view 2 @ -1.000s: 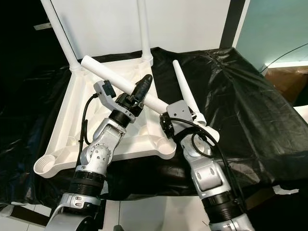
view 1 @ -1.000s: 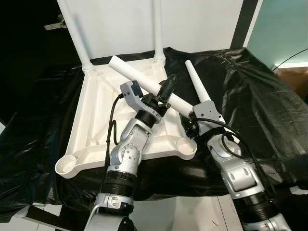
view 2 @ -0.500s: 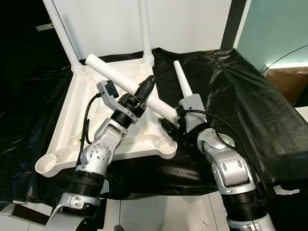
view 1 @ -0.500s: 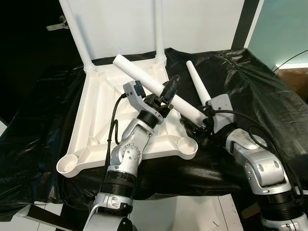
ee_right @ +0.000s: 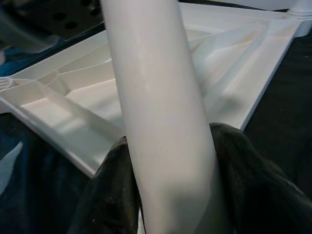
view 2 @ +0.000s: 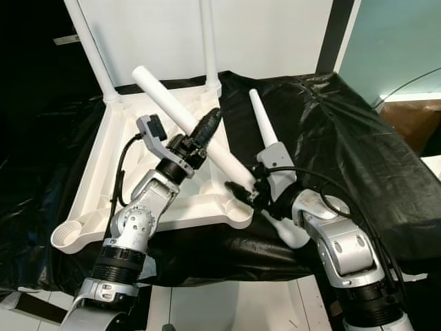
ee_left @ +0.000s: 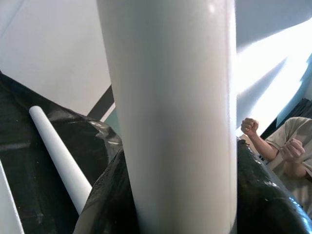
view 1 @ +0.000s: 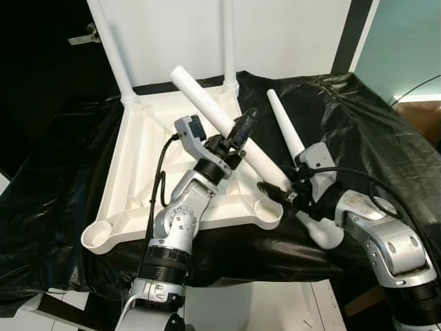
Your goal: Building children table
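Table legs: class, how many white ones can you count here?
4. Two upright legs stand in the tabletop's far corners; both claws hold one leg; a loose leg lies on the black sheet.

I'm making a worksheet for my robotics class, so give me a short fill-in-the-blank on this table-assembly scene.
1. Both the left gripper and the right gripper are shut on the same white ____.
2. The upturned tabletop already has ____ legs standing in its far corners.
3. A loose leg lies on the ____ plastic sheet.

Missing words: leg; two; black
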`<state>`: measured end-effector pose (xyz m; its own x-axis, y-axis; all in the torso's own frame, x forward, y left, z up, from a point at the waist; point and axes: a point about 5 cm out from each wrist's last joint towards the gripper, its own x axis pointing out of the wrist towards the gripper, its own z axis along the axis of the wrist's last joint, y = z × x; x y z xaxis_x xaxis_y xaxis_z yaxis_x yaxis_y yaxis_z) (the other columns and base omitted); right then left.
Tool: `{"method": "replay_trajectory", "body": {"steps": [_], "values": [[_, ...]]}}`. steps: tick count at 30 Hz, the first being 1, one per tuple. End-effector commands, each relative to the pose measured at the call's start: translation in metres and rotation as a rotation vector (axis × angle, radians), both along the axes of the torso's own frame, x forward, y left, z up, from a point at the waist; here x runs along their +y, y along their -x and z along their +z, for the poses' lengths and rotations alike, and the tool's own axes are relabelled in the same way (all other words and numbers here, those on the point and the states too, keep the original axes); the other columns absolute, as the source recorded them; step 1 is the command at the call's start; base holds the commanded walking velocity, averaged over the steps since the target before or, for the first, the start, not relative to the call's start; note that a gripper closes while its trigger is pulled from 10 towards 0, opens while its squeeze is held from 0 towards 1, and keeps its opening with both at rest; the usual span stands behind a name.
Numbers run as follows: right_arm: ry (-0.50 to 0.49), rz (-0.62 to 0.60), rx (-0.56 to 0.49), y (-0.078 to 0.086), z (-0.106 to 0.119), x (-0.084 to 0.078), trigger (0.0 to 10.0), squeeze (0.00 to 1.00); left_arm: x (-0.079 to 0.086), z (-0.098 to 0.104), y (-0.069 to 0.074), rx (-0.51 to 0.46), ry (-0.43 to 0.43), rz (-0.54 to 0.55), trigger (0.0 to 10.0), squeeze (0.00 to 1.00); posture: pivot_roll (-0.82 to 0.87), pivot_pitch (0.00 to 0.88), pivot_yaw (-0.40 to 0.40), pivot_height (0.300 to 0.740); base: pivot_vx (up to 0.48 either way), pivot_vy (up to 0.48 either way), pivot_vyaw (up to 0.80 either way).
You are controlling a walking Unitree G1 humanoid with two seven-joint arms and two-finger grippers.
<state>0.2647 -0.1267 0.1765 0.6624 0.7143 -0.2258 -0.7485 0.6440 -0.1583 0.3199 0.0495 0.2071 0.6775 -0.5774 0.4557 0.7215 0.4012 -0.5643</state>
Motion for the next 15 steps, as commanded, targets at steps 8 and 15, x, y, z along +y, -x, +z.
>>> {"method": "replay_trajectory", "body": {"steps": [8,15], "values": [[-0.034,0.018,0.153,0.002,-0.029,0.019,0.0,0.0,-0.011,0.01,0.009,-0.189,-0.023,-0.18,10.0,1.0,-0.13,0.004,0.084,0.74,0.0,0.0,0.0],[-0.022,-0.119,0.075,-0.01,-0.023,0.015,0.0,0.0,-0.008,0.012,0.005,-0.173,-0.024,-0.112,10.0,1.0,-0.13,0.01,0.088,0.74,0.0,0.0,0.0]]}}
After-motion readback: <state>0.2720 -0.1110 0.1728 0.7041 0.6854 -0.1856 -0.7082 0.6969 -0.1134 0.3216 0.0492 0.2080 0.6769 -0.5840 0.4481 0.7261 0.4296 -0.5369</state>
